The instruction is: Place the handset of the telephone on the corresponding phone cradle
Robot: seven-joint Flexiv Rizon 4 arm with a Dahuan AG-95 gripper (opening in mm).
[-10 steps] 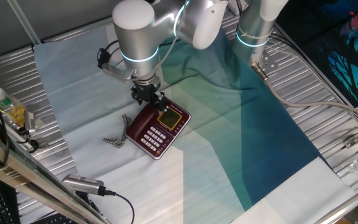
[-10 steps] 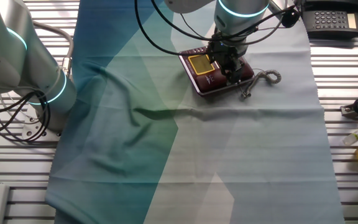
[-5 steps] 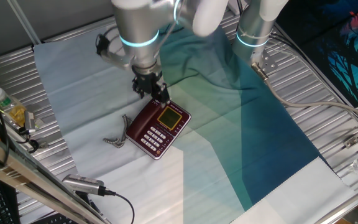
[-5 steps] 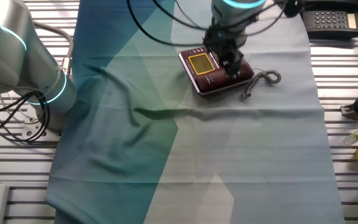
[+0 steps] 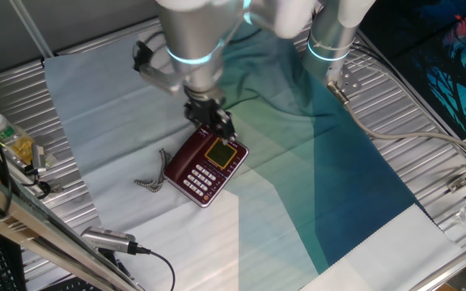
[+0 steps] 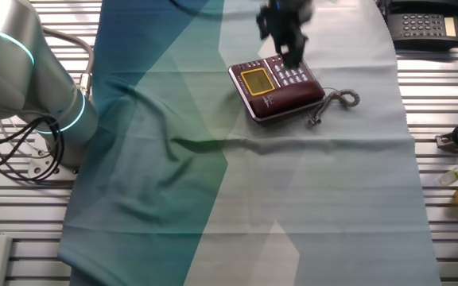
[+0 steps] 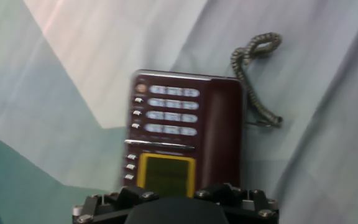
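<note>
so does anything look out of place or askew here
Nothing much. The handset lies straight along the phone beside the keypad, where the cradle runs. Its cord trails loose on the cloth, and the cloth is wrinkled. The claw hovers above, holding nothing.

The maroon telephone (image 7: 182, 134) lies flat; the handset (image 7: 225, 134) rests in the phone cradle, grey cord (image 7: 253, 68) trailing beside.

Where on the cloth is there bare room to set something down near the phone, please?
The wide stretch of cloth in front of the telephone, down to the near edge, is bare. So is the pale cloth on the keypad side in the hand view. It is crowded beside the handset, where the coiled cord lies, and under the gripper.
</note>
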